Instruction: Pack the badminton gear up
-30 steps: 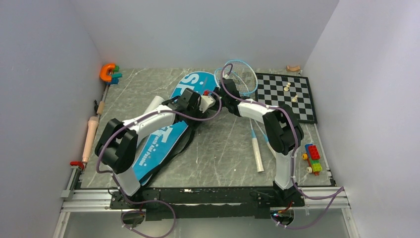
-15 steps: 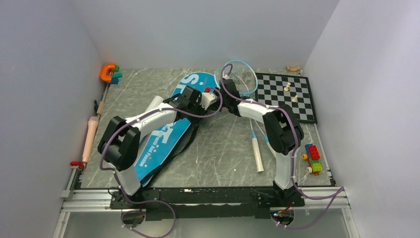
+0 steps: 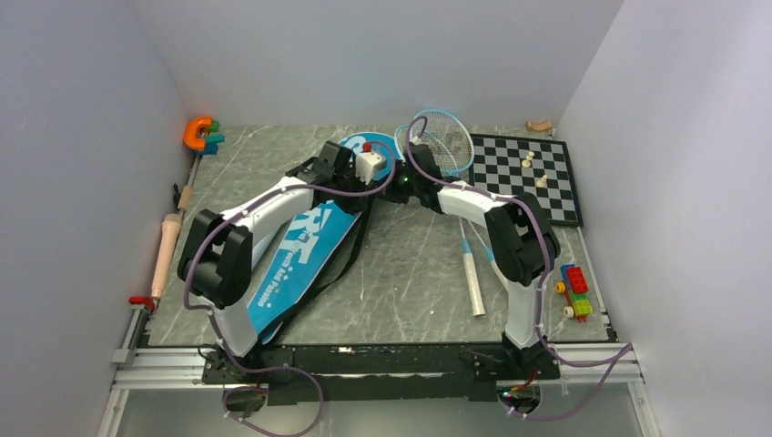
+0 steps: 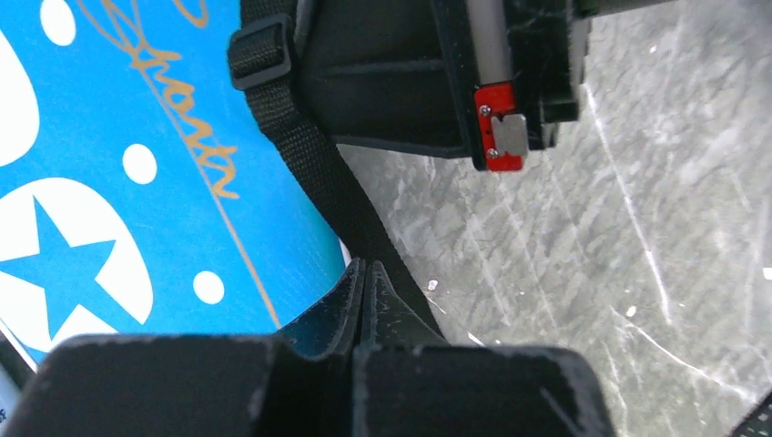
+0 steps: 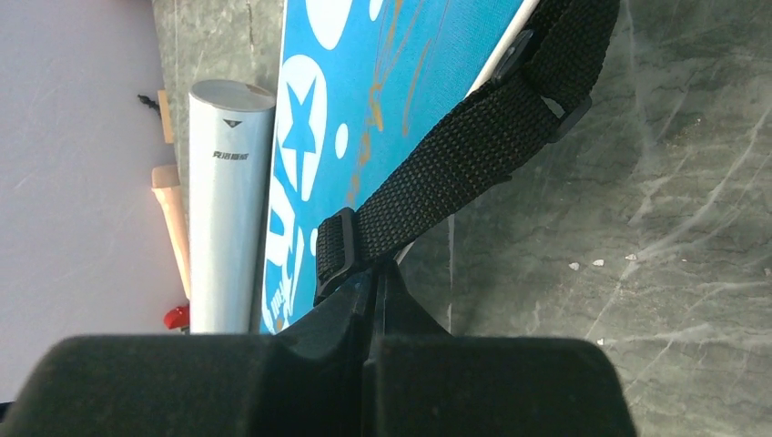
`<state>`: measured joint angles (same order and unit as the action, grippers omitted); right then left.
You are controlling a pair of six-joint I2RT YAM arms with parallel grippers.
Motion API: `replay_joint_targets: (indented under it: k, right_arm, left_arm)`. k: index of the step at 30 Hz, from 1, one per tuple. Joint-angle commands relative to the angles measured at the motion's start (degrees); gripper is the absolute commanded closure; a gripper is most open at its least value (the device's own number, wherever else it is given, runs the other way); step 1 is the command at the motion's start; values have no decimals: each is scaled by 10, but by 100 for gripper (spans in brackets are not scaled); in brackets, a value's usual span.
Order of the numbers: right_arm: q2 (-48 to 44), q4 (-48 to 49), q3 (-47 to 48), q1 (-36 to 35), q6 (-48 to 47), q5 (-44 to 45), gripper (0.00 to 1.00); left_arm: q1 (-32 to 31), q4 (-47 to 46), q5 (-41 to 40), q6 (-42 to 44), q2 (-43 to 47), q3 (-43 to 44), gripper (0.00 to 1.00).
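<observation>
The blue SPORT bag [image 3: 300, 246] lies diagonally on the table, its black strap [image 4: 309, 155] running along its edge. Over the bag's far end my left gripper [image 3: 382, 177] and right gripper [image 3: 405, 187] meet tip to tip. The left gripper [image 4: 366, 266] is shut, with its tips against the strap at the bag's [image 4: 109, 182] edge. Just under the strap [image 5: 473, 146] and its buckle, the right gripper [image 5: 376, 266] is shut too. I cannot tell whether either one pinches anything. The white tube [image 5: 228, 209] lies beside the bag [image 5: 364, 91]. Two light-blue rackets [image 3: 441, 141] lie at the back.
A chessboard [image 3: 533, 177] with a few pieces lies at the back right. An orange C-shaped toy [image 3: 196, 132] sits in the back left corner. Toy bricks [image 3: 575, 291] lie by the right wall. A pale wooden stick [image 3: 166, 250] lies along the left edge.
My left gripper has closed from open to shut and moved toward the far end of the bag, next to the right gripper. The right arm has stayed put.
</observation>
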<state>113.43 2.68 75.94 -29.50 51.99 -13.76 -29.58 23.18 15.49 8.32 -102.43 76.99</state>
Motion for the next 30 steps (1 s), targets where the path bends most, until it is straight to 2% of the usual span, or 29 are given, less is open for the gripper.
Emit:
replay_joint_targets:
  k: [1, 4, 7, 8, 9, 12, 13, 16, 17, 19, 24, 27, 30]
  right_arm:
    - [-32, 3, 15, 2, -22, 14, 100]
    - [-27, -3, 16, 3, -27, 17, 100]
    - [-27, -5, 14, 2, -28, 17, 100]
    - [-28, -5, 15, 2, -29, 18, 100]
    - [-28, -7, 16, 2, -30, 18, 100]
    - [-33, -11, 20, 2, -33, 20, 100]
    - [-35, -11, 21, 2, -34, 20, 100]
    - [-40, -12, 23, 2, -34, 20, 100]
    - [-41, -12, 23, 2, -33, 19, 100]
    - [-43, -11, 23, 1, -33, 17, 100]
    - [-44, -7, 23, -2, -31, 11, 100]
    - [-44, -4, 21, -3, -27, 6, 100]
    - [-44, -2, 20, -5, -27, 4, 100]
  left_arm:
    - [27, 23, 83, -27, 62, 43, 100]
    - [43, 43, 135, -39, 75, 61, 100]
    - [49, 45, 150, -30, 77, 56, 99]
    - [49, 39, 151, -26, 76, 48, 92]
    - [49, 29, 153, -25, 75, 36, 81]
    - [49, -2, 159, -23, 64, -4, 40]
    - [49, -18, 158, -23, 61, -14, 31]
    - [49, -55, 158, -19, 48, -24, 25]
    - [49, -54, 159, -16, 39, -17, 14]
    - [49, -58, 152, -13, 23, -6, 11]
    - [48, -85, 135, -12, -8, 8, 12]
    - [47, -89, 129, -15, -28, 29, 16]
    - [48, -98, 132, -21, -45, 44, 25]
